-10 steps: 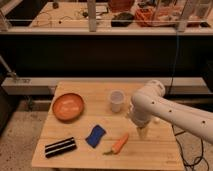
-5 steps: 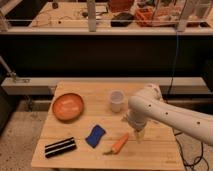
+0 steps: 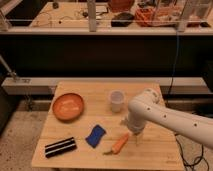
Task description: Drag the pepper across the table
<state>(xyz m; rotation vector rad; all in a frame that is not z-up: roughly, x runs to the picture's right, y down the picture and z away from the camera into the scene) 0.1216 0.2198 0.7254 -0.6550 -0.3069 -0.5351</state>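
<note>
The pepper [image 3: 119,144] is a small orange tapered vegetable lying on the light wooden table [image 3: 75,132] near its front edge, its dark stem tip pointing front left. My gripper [image 3: 136,138] hangs from the white arm just right of the pepper's far end, some way above the tabletop. It does not touch the pepper.
A blue sponge [image 3: 95,135] lies just left of the pepper. A black striped bar [image 3: 60,147] lies at the front left. A round orange bowl [image 3: 68,106] sits at the back left. A white cup [image 3: 116,100] stands behind the gripper.
The arm has swung left and lowered, bringing the gripper closer to the pepper's right end. The pepper and the other items have not moved.
</note>
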